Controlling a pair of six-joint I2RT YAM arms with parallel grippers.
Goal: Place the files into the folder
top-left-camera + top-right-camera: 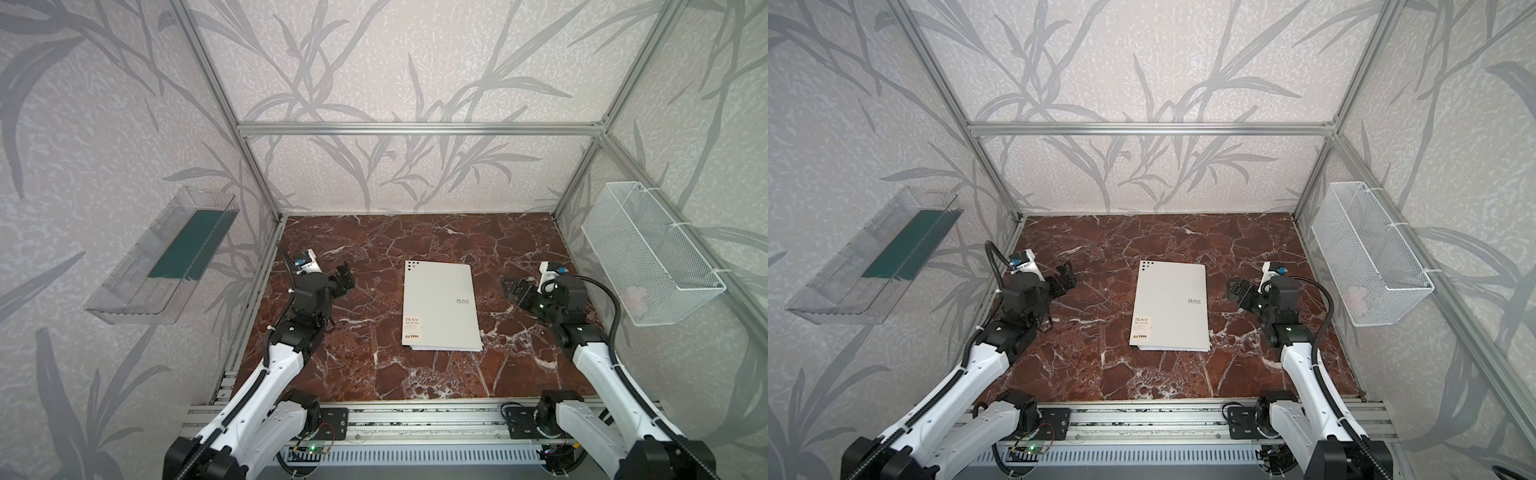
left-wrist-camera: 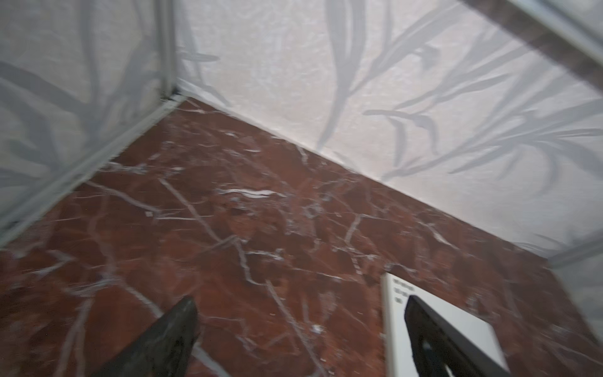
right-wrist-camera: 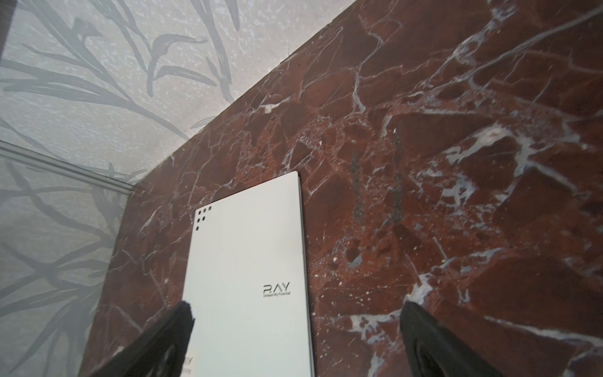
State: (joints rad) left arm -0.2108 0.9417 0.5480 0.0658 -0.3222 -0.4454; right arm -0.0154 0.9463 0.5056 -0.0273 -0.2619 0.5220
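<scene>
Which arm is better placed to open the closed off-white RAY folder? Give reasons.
Right, probably: the open right gripper sits nearer the off-white folder and faces its long edge; the open left gripper sees only a corner.

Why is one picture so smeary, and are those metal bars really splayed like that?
Left wrist view: motion blur smears the marble table veins and the folder corner. Right wrist view: sharper, the RAY lettering reads clearly. Both top views: sharp, soft even light, but the wide lens likely splays the frame bars outward.
</scene>
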